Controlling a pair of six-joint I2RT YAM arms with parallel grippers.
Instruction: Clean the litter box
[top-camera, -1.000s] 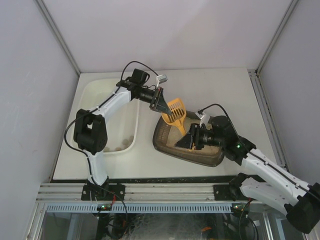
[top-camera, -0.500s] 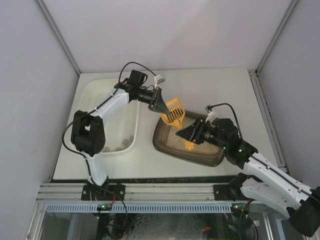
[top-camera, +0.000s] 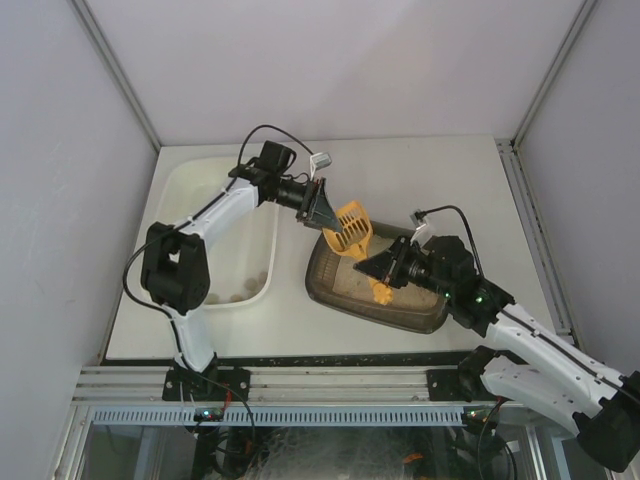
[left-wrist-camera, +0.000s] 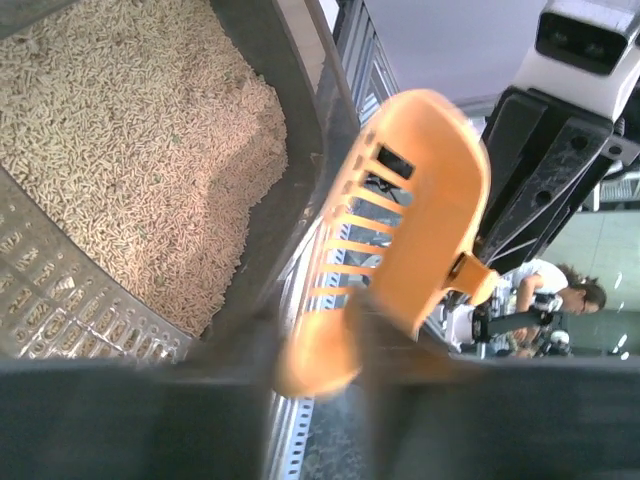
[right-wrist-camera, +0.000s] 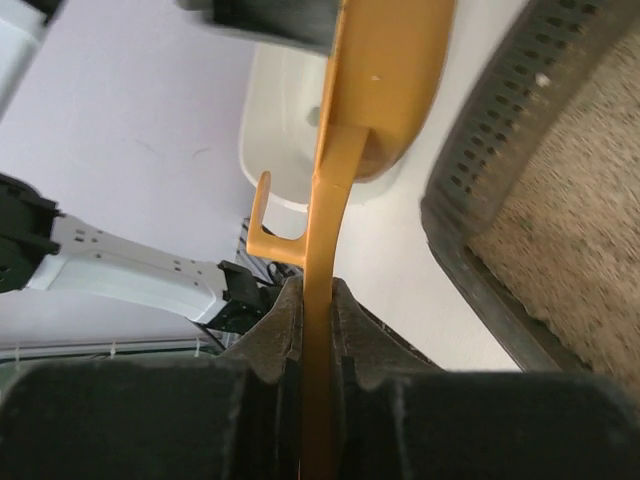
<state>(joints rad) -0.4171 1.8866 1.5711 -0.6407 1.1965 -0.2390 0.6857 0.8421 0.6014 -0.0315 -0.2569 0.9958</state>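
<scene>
Slotted orange scoop (left-wrist-camera: 400, 220) over litter box (left-wrist-camera: 300, 120); pellets (left-wrist-camera: 130, 150) inside.

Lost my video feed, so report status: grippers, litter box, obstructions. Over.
Right gripper shut on orange scoop handle. Left gripper at scoop's head, grip unclear. Litter box holds litter, scoop over its far rim. No obstruction seen.

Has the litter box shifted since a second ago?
No. The litter box sits the same against the white tub and the table near edge.

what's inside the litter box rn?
Pale pellet litter fills the litter box. From above, the orange scoop and the right gripper clamped on its handle cover the middle, so any clumps there can't be seen.
</scene>
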